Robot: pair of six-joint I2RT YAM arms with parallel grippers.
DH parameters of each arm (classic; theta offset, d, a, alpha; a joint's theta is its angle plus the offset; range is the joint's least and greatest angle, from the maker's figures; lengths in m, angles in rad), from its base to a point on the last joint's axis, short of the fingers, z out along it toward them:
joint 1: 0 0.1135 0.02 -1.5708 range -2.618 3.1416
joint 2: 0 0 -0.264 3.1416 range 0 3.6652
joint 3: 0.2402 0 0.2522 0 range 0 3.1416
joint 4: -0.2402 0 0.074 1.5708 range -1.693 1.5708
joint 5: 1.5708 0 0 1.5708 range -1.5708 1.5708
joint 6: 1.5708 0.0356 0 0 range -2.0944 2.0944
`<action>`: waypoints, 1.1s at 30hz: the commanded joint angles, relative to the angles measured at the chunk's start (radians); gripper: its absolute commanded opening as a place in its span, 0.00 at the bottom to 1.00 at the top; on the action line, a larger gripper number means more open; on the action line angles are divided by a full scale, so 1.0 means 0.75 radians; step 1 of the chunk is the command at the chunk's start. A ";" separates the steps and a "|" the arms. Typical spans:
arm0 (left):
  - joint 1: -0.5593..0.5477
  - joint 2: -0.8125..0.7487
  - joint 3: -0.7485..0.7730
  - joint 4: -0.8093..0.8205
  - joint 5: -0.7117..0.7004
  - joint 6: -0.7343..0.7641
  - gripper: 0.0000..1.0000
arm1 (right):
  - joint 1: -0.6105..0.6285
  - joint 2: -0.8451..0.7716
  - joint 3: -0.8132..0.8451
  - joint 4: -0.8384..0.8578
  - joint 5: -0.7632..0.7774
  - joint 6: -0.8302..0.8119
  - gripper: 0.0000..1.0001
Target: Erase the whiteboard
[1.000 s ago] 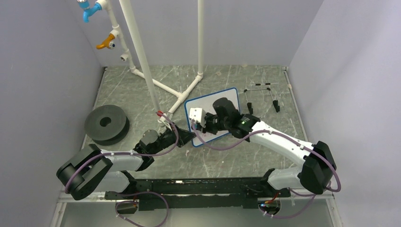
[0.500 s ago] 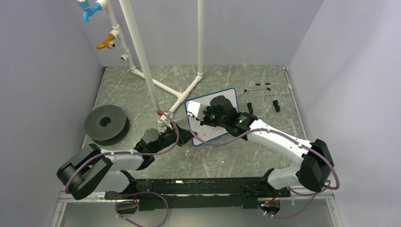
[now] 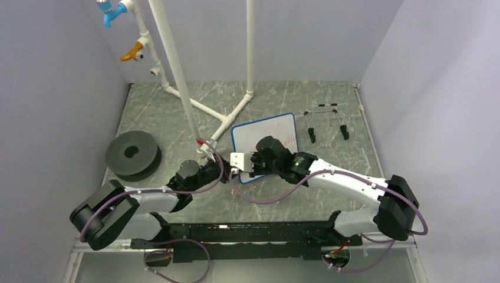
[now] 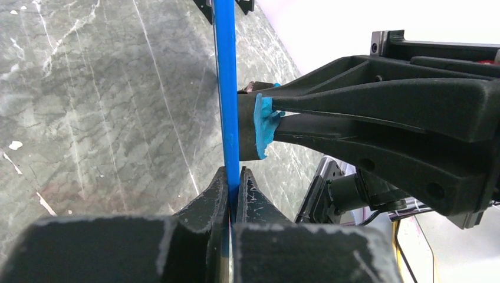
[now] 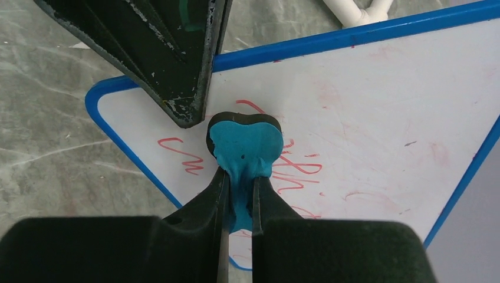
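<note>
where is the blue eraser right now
Centre of the right wrist view: the blue eraser is held by the right gripper against the whiteboard, over red writing, just beside the left gripper.

Top + close wrist cams on whiteboard (image 3: 259, 131)

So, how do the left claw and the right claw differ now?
The left claw is shut on the thin blue rim of the small white rectangular whiteboard; the right claw is shut on a small blue eraser with a black pad. The left claw grips the edge; the right claw holds its eraser against the face, over red handwriting. Both are black and shut.
</note>
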 commanded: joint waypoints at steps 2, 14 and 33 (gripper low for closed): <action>-0.011 -0.025 0.111 0.288 0.097 -0.001 0.00 | 0.050 0.066 0.132 0.140 0.190 0.077 0.00; -0.010 0.023 0.115 0.338 0.103 -0.025 0.00 | 0.142 0.141 0.245 0.114 0.175 0.201 0.00; 0.030 -0.035 0.099 0.377 0.130 -0.064 0.00 | 0.007 0.026 -0.007 0.058 -0.070 0.067 0.00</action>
